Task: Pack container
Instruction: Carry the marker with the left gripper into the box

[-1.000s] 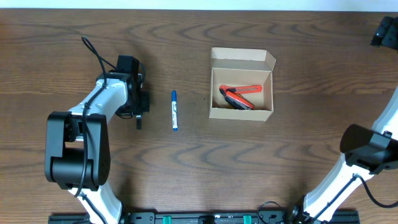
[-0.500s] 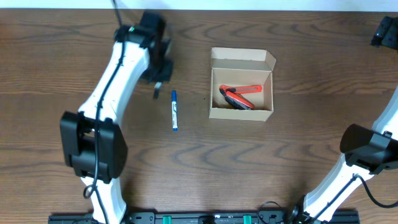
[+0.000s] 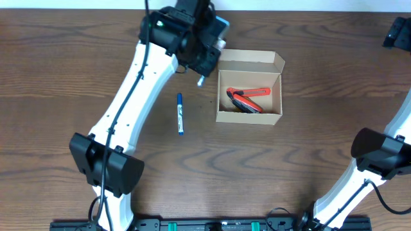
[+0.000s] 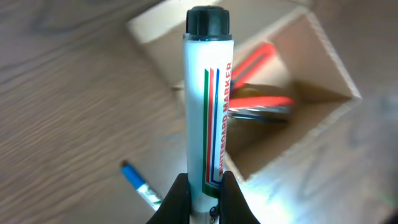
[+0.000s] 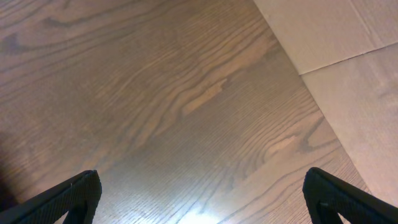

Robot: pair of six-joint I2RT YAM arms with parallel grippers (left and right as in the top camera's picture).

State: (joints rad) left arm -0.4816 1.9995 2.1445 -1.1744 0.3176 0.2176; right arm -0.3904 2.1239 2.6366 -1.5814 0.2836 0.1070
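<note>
The container (image 3: 249, 114) is an open tan cardboard box right of the table's middle, its flap (image 3: 250, 59) folded back. Red-handled items (image 3: 247, 99) lie inside it. My left gripper (image 3: 200, 78) hovers just off the box's left rear corner. In the left wrist view this gripper (image 4: 205, 186) is shut on a white whiteboard marker (image 4: 208, 106) with a black cap, and the box (image 4: 311, 124) lies beyond the cap. A blue-capped marker (image 3: 180, 113) lies on the table left of the box. My right gripper (image 5: 205, 199) stands wide open over bare wood.
The right arm's wrist (image 3: 398, 31) sits at the table's far right rear corner. In the right wrist view the table edge runs past beige floor (image 5: 348, 62). The wooden tabletop (image 3: 289, 160) stretches in front of the box.
My left arm has swung from the table's left side up and rightward to the box's rear left corner, carrying the black-capped marker. The right arm, box and blue marker have not moved.
</note>
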